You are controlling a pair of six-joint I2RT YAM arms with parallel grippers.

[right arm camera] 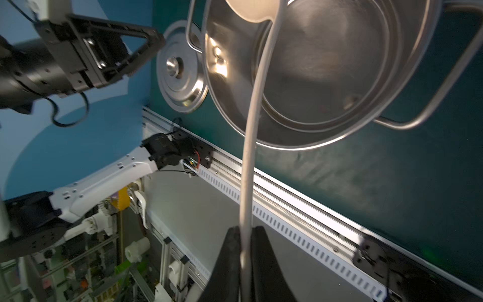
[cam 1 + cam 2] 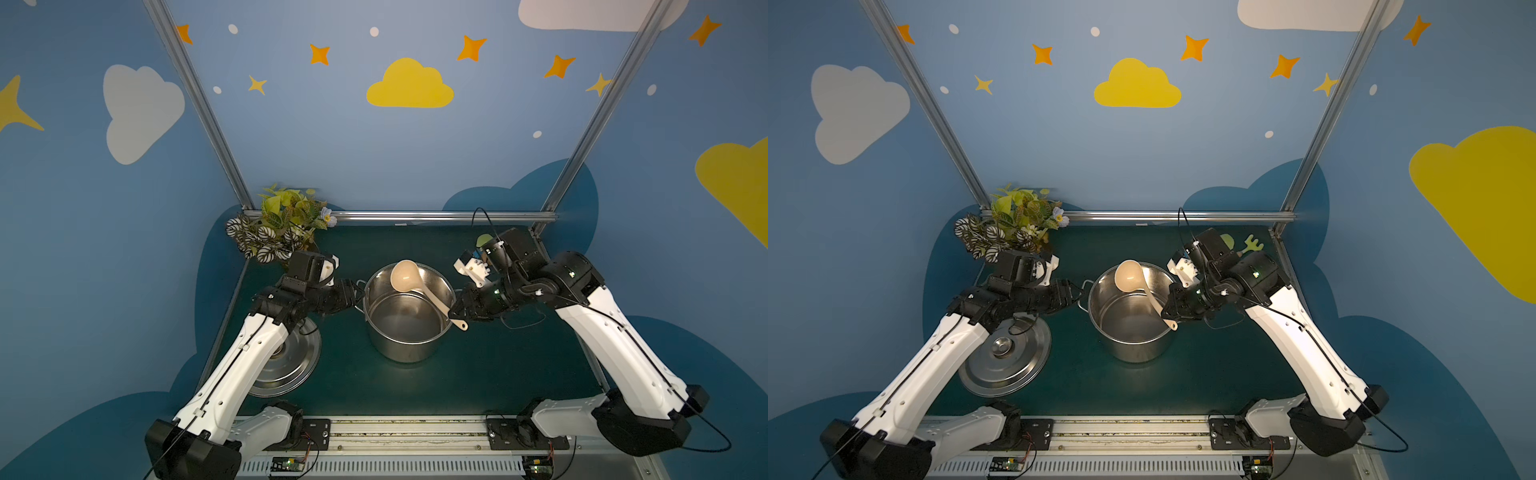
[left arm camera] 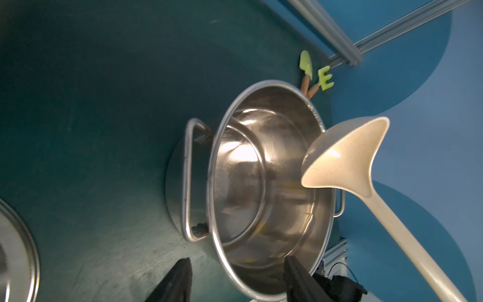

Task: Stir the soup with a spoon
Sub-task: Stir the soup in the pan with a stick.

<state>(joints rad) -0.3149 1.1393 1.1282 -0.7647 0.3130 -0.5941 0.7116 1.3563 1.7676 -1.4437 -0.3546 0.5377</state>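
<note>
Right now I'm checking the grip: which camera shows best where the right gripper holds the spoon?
The right wrist view: close up, the right gripper pinches the spoon by its handle. In both top views it is small, near the handle's end. The left wrist view shows the bowl and handle, not the grip.

My left arm (image 2: pixel 232 365) and right arm (image 2: pixel 615 345) rise from the near rail, elbows bent, forearms reaching inward toward each other. My left gripper (image 3: pixel 236 274) has its jaws apart and grips nothing. My right gripper (image 1: pixel 245 231) is clamped on the spoon (image 1: pixel 252 117), near the handle's end. My left wrist seems rolled sideways.
</note>
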